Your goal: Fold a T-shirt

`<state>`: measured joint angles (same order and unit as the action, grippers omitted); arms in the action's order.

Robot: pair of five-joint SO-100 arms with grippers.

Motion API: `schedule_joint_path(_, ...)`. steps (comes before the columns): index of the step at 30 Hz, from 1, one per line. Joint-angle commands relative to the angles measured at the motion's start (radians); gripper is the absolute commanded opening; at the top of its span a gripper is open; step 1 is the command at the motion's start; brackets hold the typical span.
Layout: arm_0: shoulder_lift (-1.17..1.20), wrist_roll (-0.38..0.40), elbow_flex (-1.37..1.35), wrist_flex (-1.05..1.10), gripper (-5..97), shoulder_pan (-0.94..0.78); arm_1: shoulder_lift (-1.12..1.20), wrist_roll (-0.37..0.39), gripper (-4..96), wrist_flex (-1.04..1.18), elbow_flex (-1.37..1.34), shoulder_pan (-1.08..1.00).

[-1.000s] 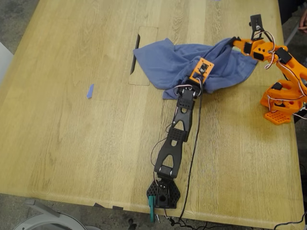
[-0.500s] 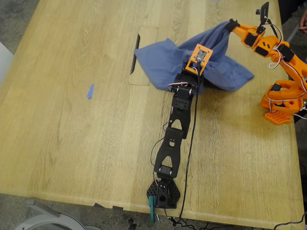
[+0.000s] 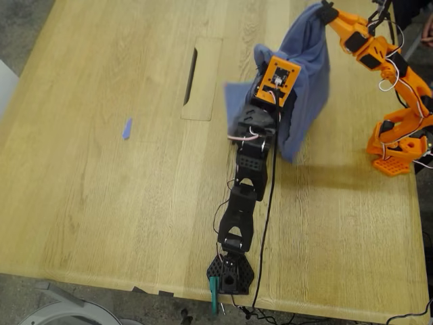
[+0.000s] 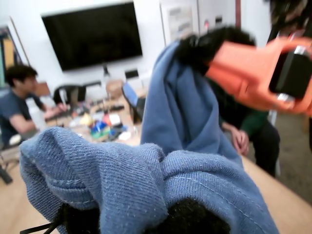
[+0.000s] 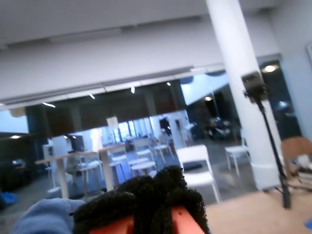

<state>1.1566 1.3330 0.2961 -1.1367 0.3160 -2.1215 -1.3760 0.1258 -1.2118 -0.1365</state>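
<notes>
First wrist view: T-shirt (image 4: 146, 190) over fingers (image 4: 190, 217).

white pillar (image 5: 239, 92), white chairs (image 5: 197, 163) and tables beyond; a dark wall screen (image 4: 92, 34); wooden table (image 3: 101, 169).

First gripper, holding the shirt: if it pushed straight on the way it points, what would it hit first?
Probably the hanging T-shirt and my second gripper clamping it, both straight ahead of my first gripper; how far apart they are is unclear.

T-shirt (image 3: 306, 74) hanging upper right of the exterior view between two arms above the bench (image 3: 122, 203), small scrap (image 3: 127, 128) lying on the bench at left-centre, well apart
</notes>
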Motion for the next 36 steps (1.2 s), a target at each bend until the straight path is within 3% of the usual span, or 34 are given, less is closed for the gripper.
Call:
schedule_joint_path(1,0.239,0.000,0.006,0.121,0,0.014,0.046,-0.029,-0.1,-0.031,0.167,0.029)
schedule_joint_path(9,0.370,-0.023,-0.092,0.255,0,0.009,0.172,-0.091,-0.1,-0.021,0.403,0.089)
schedule_joint_path(15,0.571,0.005,-0.364,0.322,0,-0.017,0.242,-0.152,-0.1,-0.011,0.511,0.172)
schedule_joint_path(29,0.649,0.069,-0.387,0.482,0,0.058,0.282,-0.209,0.0,-0.046,0.618,0.319)
schedule_joint_path(32,0.672,0.083,-0.402,0.509,0,0.058,0.284,-0.241,0.0,-0.091,0.626,0.331)
schedule_joint_path(36,0.686,0.083,-0.405,0.541,0,0.083,0.287,-0.344,0.0,-0.135,0.634,0.417)
